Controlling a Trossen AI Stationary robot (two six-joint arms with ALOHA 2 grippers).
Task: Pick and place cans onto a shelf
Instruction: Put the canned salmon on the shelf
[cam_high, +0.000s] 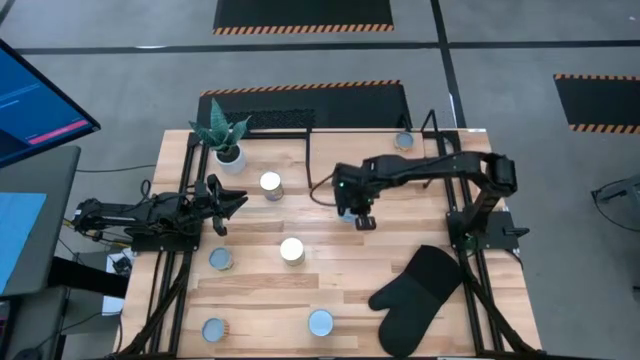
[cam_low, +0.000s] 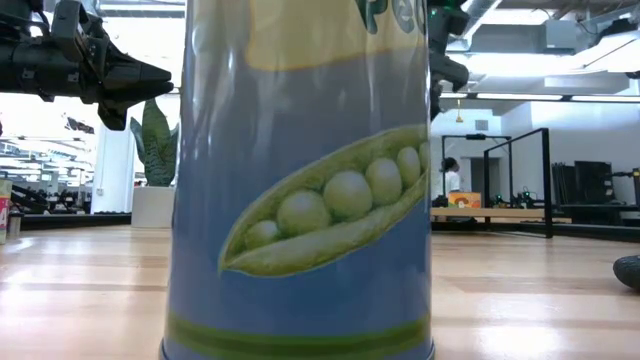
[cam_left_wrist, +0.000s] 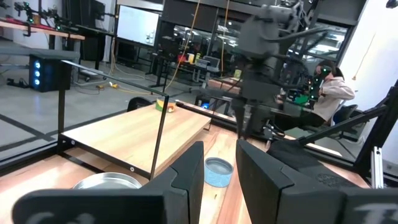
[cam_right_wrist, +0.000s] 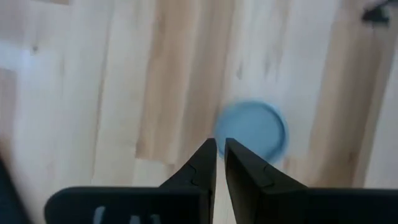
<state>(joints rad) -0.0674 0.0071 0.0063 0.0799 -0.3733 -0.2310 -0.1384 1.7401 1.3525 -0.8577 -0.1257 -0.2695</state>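
Right pincer hangs over mid-bench, fingers nearly pressed together, holding nothing; a blue-topped can sits just below it. Left pincer waits at the bench's left edge, fingers slightly spread, empty. Other cans stand scattered; one on the shelf.

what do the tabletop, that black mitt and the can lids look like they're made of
Tabletop: pale wood planks, visible grain and seams, satin finish. Oven mitt: matte black, probably fabric or silicone; hard to tell. Can lids: seemingly metal, some shiny silver, others pale blue.
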